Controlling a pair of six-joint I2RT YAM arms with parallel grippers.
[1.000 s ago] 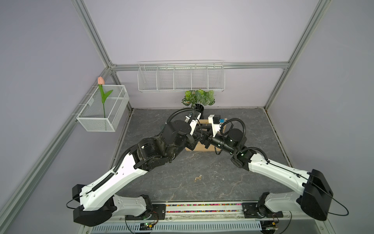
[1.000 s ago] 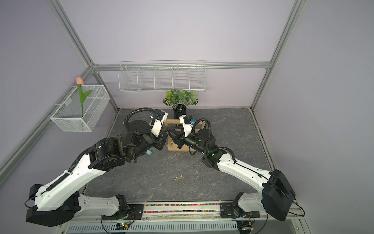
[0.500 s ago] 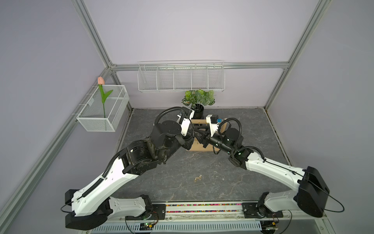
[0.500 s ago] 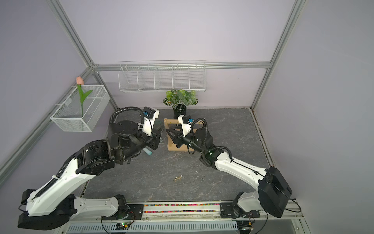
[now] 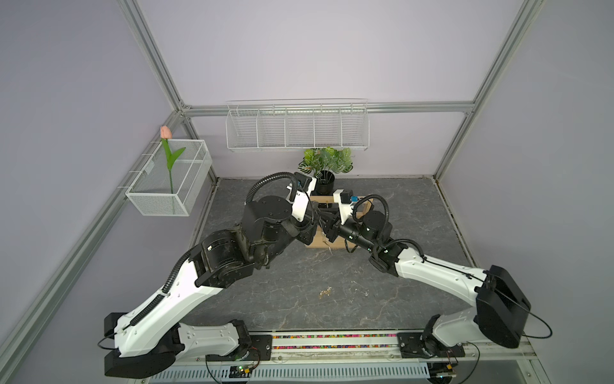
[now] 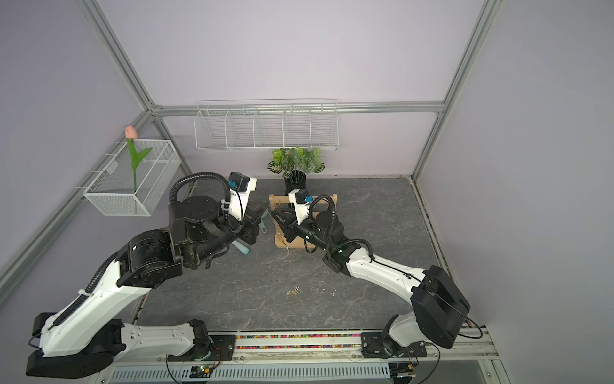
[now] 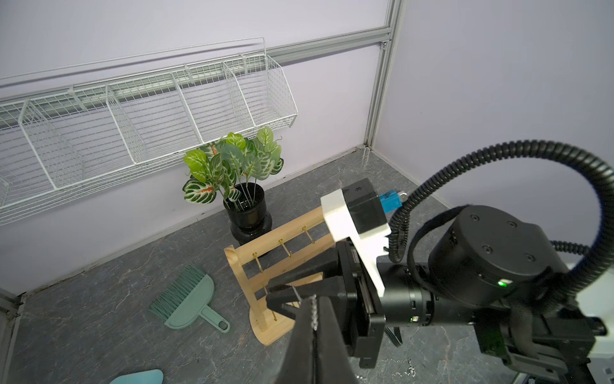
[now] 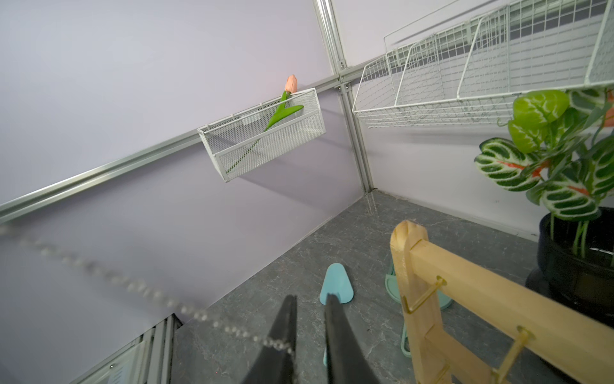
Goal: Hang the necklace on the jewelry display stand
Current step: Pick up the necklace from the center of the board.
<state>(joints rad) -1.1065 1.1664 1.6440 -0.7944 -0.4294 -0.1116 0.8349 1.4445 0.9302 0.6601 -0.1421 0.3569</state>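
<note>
The necklace (image 8: 151, 294), a thin beaded metal chain, is off the grey marbled worktop (image 5: 415, 216) and held in the air just in front of the jewelry display stand (image 7: 246, 286), a light natural-wood rack with crossbars carrying small gold hooks (image 8: 422, 297). The left gripper (image 7: 314, 301) has its jaws closed on the chain, a short stretch of which shows pinched between the black fingers in the left wrist view. From there the chain runs taut across to the right gripper (image 8: 311, 297), whose jaws stand narrowly apart with a slim gap showing between them. The chain meets one of its fingers, but I cannot tell whether it is gripped or only resting against it. Both grippers sit close together near the stand's end upright, high over the worktop. As far as the pictures show, no hook bears the necklace, so the pick-up and the carry look done and the hanging itself is not yet done. By my judgement, what is left is to get a stretch of chain over one hook, let it settle, and let go. A small gold trinket (image 5: 325, 292) lies loose on the worktop, well apart from the stand.
</note>
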